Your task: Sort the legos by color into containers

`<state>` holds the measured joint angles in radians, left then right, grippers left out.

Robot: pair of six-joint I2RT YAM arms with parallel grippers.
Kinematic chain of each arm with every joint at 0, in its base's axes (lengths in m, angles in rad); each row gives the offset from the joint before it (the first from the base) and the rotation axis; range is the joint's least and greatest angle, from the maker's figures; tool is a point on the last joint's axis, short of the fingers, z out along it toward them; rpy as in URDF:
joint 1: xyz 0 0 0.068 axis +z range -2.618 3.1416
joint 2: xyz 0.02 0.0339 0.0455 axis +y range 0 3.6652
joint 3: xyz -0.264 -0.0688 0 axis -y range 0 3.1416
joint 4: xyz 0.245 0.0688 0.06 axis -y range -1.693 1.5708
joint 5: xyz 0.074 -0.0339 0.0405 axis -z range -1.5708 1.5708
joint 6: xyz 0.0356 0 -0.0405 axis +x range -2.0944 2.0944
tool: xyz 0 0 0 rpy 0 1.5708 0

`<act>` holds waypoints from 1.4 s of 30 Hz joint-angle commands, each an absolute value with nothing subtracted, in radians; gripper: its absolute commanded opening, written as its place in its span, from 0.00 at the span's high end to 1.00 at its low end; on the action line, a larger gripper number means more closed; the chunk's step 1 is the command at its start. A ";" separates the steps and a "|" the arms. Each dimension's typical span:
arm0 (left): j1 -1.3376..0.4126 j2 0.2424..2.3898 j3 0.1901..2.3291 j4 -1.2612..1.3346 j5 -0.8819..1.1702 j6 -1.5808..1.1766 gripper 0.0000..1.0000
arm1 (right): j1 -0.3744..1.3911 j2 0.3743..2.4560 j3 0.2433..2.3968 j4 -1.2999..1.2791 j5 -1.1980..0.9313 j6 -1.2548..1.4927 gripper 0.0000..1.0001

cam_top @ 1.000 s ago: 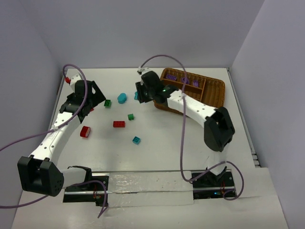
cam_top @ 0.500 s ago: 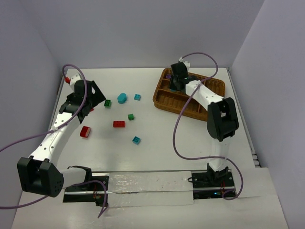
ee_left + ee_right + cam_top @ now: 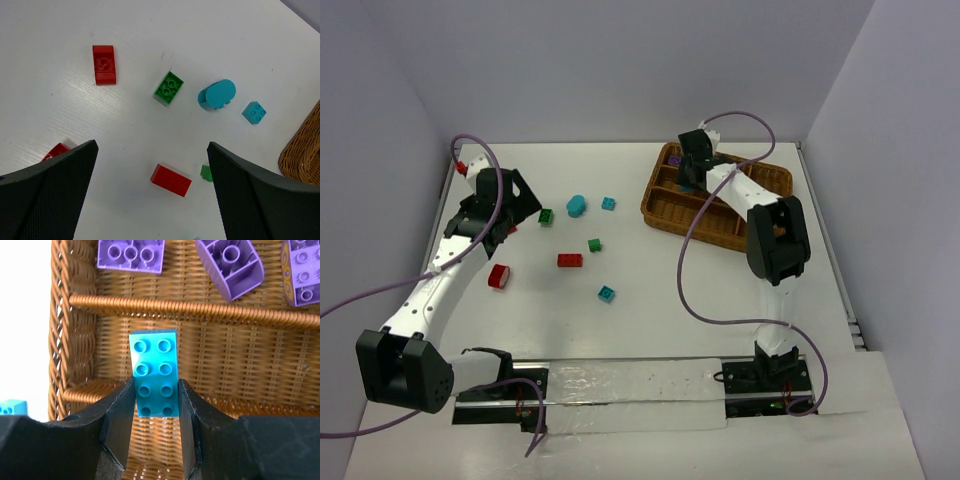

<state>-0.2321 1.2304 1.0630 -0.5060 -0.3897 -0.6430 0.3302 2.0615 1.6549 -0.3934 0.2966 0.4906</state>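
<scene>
My right gripper (image 3: 155, 410) is shut on a teal two-by-four brick (image 3: 155, 372) and holds it over the second slot of the brown wicker tray (image 3: 190, 307). In the top view it (image 3: 692, 172) is above the tray's (image 3: 775, 180) far left end. Three purple bricks (image 3: 131, 252) lie in the slot beyond. My left gripper (image 3: 152, 150) is open and empty above a red brick (image 3: 171, 179). Around it lie a small green brick (image 3: 205, 172), a green brick (image 3: 168, 87), a rounded teal brick (image 3: 216, 94), a small teal brick (image 3: 254, 112) and a red brick (image 3: 104, 71).
More loose bricks show in the top view: red ones (image 3: 499, 276) (image 3: 462, 167) at the left and a teal one (image 3: 606, 293) near the middle. Walls close the table at the back and both sides. The right arm's cable loops over the table right of centre.
My right gripper has carried the teal brick from just left of the tray to the tray's far left end. The left arm has not moved.
</scene>
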 commanded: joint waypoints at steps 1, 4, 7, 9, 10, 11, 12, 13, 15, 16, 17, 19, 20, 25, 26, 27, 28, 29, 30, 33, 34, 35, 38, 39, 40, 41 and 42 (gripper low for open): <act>-0.233 1.220 1.093 -0.499 -0.393 -0.634 0.01 | 0.309 2.098 1.740 -0.387 0.314 0.509 0.85; -0.232 1.225 1.094 -0.499 -0.391 -0.634 0.01 | 0.306 2.151 1.784 -0.406 0.326 0.503 0.78; -0.232 1.228 1.098 -0.502 -0.394 -0.631 0.01 | 0.305 2.181 1.824 -0.429 0.324 0.494 0.48; -0.232 1.229 1.099 -0.503 -0.393 -0.630 0.01 | 0.307 2.178 1.828 -0.437 0.318 0.493 0.28; -0.233 1.230 1.100 -0.503 -0.392 -0.631 0.01 | 0.307 2.168 1.822 -0.436 0.315 0.491 0.25; -0.232 1.231 1.101 -0.502 -0.390 -0.633 0.01 | 0.309 2.142 1.801 -0.426 0.315 0.489 0.25; -0.232 1.232 1.101 -0.502 -0.388 -0.635 0.01 | 0.311 2.116 1.780 -0.416 0.316 0.488 0.25; -0.232 1.232 1.099 -0.499 -0.387 -0.636 0.01 | 0.312 2.096 1.759 -0.407 0.318 0.485 0.25; -0.232 1.233 1.095 -0.497 -0.384 -0.638 0.01 | 0.317 2.035 1.725 -0.395 0.322 0.482 0.25; -0.232 1.233 1.094 -0.497 -0.383 -0.639 0.01 | 0.322 2.009 1.693 -0.384 0.323 0.477 0.25; -0.232 1.234 1.094 -0.498 -0.385 -0.640 0.01 | 0.336 1.964 1.671 -0.374 0.322 0.473 0.25; -0.232 1.235 1.092 -0.498 -0.387 -0.641 0.01 | 0.373 1.898 1.596 -0.341 0.314 0.455 0.25; -0.232 1.233 1.092 -0.497 -0.389 -0.641 0.01 | 0.406 1.865 1.566 -0.333 0.321 0.440 0.25; -0.232 1.230 1.094 -0.498 -0.397 -0.642 0.01 | 0.624 1.748 1.422 -0.320 0.338 0.447 0.23; -0.232 1.229 1.094 -0.500 -0.397 -0.644 0.01 | 0.672 1.730 1.387 -0.312 0.326 0.467 0.22; -0.232 1.230 1.094 -0.501 -0.397 -0.646 0.01 | 0.703 1.722 1.364 -0.309 0.315 0.468 0.21; -0.232 1.226 1.092 -0.500 -0.397 -0.646 0.01 | 0.762 1.712 1.331 -0.307 0.312 0.503 0.18; -0.232 1.226 1.092 -0.500 -0.396 -0.646 0.01 | 0.768 1.710 1.327 -0.307 0.314 0.528 0.17; -0.232 1.223 1.089 -0.500 -0.396 -0.646 0.01 | 0.822 1.705 1.297 -0.299 0.304 0.573 0.17; -0.232 1.215 1.088 -0.501 -0.397 -0.645 0.01 | 0.926 1.701 1.250 -0.296 0.311 0.677 0.16; -0.232 1.212 1.088 -0.502 -0.397 -0.644 0.01 | 0.956 1.705 1.236 -0.289 0.321 0.695 0.16; -0.232 1.209 1.088 -0.502 -0.397 -0.643 0.01 | 0.988 1.710 1.222 -0.280 0.331 0.711 0.16; -0.233 1.208 1.087 -0.500 -0.392 -0.641 0.01 | 1.016 1.749 1.234 -0.265 0.290 0.607 0.16; -0.233 1.207 1.087 -0.500 -0.390 -0.641 0.01 | 1.029 1.769 1.245 -0.267 0.274 0.562 0.16; -0.232 1.207 1.086 -0.500 -0.388 -0.642 0.01 | 1.040 1.790 1.259 -0.277 0.286 0.520 0.16; -0.232 1.207 1.086 -0.500 -0.388 -0.643 0.01 | 1.048 1.803 1.266 -0.281 0.281 0.506 0.15; -0.232 1.206 1.085 -0.500 -0.388 -0.643 0.01 | 1.054 1.811 1.268 -0.275 0.267 0.452 0.13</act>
<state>-0.2321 1.2304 1.0630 -0.5064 -0.3893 -0.6435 1.0173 1.7533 1.2283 -0.3054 0.2795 0.5897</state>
